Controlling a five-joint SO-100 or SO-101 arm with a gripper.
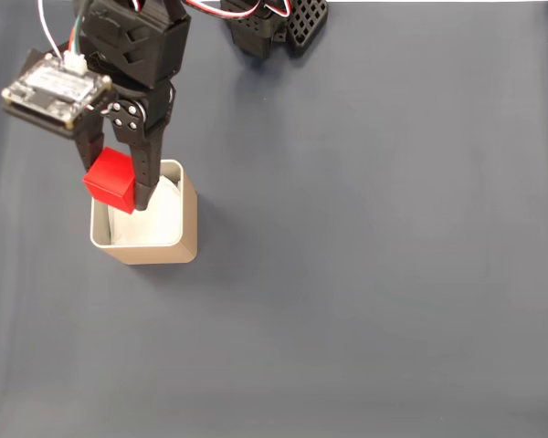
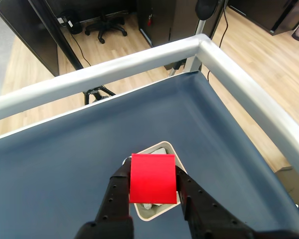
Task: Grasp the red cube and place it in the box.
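The two black fingers (image 2: 152,196) were clamped on the small matte red cube (image 2: 152,178), one on each side of it, holding it directly above the square tan white-lined box (image 1: 190,239), which sat just beneath the fingertips on the dark blue-grey worktop (image 1: 384,274).
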